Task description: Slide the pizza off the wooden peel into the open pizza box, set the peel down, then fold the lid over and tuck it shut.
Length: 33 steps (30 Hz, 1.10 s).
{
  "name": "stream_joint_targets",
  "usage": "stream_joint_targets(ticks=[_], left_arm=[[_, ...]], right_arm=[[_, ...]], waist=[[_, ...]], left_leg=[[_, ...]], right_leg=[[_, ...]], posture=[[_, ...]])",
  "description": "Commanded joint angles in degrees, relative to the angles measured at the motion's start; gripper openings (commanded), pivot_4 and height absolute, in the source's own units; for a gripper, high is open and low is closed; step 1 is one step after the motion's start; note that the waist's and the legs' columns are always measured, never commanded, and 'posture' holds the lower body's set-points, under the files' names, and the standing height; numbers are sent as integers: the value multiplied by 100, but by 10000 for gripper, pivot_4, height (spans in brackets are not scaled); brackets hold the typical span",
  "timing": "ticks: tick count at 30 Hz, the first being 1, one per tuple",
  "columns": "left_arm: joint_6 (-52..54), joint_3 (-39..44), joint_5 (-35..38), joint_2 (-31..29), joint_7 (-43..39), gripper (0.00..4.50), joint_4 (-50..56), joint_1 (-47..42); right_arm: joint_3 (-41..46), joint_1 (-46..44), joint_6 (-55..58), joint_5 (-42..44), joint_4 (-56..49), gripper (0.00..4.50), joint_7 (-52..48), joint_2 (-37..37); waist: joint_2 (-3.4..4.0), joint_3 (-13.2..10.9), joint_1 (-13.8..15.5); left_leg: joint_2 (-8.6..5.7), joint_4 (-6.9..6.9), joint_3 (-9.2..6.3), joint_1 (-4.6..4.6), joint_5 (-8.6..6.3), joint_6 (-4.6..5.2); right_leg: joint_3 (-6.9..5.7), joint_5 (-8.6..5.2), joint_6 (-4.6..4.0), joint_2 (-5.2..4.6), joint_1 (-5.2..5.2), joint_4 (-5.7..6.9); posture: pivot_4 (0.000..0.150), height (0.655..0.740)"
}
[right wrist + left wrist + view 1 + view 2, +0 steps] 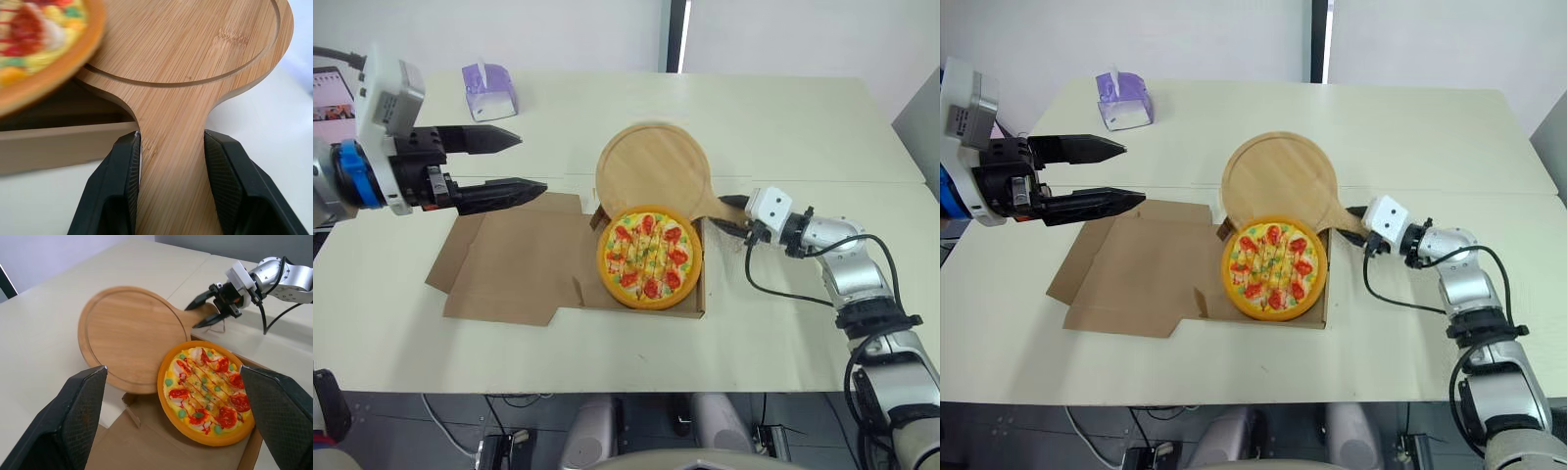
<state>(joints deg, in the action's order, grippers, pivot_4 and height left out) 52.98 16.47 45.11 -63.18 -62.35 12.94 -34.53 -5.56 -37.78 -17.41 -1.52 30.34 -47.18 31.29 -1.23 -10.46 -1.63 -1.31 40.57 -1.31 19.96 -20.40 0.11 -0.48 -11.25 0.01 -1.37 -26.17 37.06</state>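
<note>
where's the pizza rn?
Head views: the pizza sits in the right end of the open pizza box, its far edge meeting the wooden peel held by the right gripper.

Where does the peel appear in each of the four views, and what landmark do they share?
Left eye: peel at centre, behind the pizza.
Right eye: peel at centre, behind pizza.
Left wrist: peel beside pizza, handle toward right gripper.
Right wrist: peel handle between right gripper's fingers.
Shared landmark: the pizza.
</note>
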Motion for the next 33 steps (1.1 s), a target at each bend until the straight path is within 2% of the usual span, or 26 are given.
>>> stream_joint_targets(ticks=[1,8,12,16,22,28,33], left_arm=[[-148,44,-8,-109,-65,45000,-17,-154],[-286,-92,-28,-7,-116,45000,-34,-196],[-401,-383,19,224,-180,45000,33,-402],[-464,-805,116,931,-1,45000,118,-975],[-875,-1453,-162,2175,244,45000,27,-1528],[-1635,-2105,-769,3114,81,45000,-622,-1869],[-2003,-2370,-994,3532,-300,45000,-1146,-2131]], right_arm=[[352,-512,-695,-56,301,16476,575,110],[547,-927,-997,-8,741,16476,804,459],[807,-565,157,630,-21,16476,185,769],[1344,347,2204,1376,-1476,16476,-2,1249],[2689,2086,4444,1738,-3027,16476,809,1603],[3720,3738,5931,1920,-4490,16476,1502,1243],[4233,4456,6979,2274,-5420,16476,1853,751]], waist=[[0,0,-3],[0,0,11],[0,0,31],[0,0,111],[2,2,228],[7,5,273],[21,13,155]], left_leg=[[0,0,0,0,0,0],[0,0,-1,3,0,0],[-1,2,-2,4,0,1],[0,13,-9,11,-1,3],[-5,27,-8,18,-3,5],[-1,25,-3,7,-2,6],[3,22,13,-11,-3,8]], right_leg=[[0,0,0,0,0,0],[0,0,0,0,2,-6],[0,0,0,-1,5,-5],[-5,0,0,-1,6,-1],[-3,3,5,-2,8,2],[2,3,5,4,13,6],[24,2,6,15,26,7]], posture=[[1500,7400],[1500,7400],[1500,7400],[1500,7400],[1500,7400],[1500,7400],[1500,7400]])
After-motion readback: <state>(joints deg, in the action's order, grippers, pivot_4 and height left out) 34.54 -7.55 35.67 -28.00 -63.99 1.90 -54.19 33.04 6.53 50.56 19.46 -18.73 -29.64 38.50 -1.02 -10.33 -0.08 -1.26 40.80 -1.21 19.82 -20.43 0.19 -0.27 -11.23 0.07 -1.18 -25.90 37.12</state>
